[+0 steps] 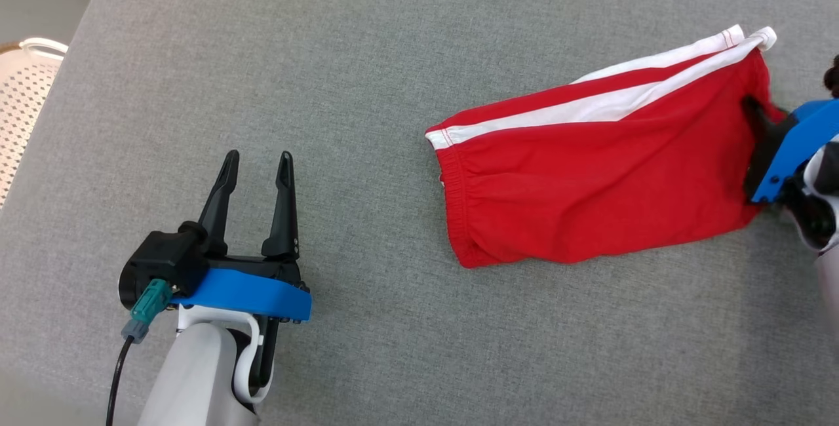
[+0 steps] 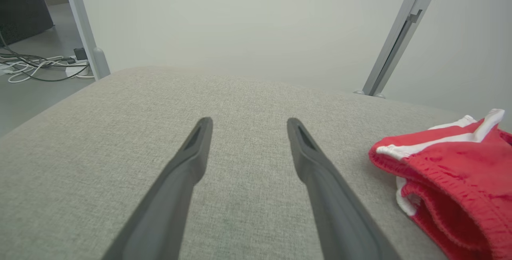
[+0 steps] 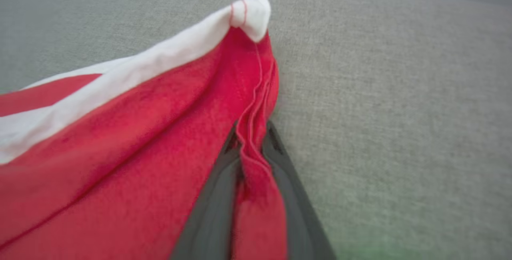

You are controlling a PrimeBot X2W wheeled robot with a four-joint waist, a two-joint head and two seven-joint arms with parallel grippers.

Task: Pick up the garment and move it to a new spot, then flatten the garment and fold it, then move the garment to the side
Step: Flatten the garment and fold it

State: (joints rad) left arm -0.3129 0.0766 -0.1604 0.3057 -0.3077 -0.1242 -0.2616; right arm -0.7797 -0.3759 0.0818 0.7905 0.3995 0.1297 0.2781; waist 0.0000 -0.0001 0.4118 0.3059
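Red garment (image 1: 590, 177) with white stripes, laid on the right part of the grey table (image 1: 367, 72). Its far-right edge is clamped by the right end effector (image 3: 252, 130); the left end effector (image 1: 257, 162) is held spread wide, well apart from the garment.

The red shorts (image 1: 590, 196) with white stripes lie mostly flat on the grey surface (image 1: 328, 52), right hem seemingly bunched.
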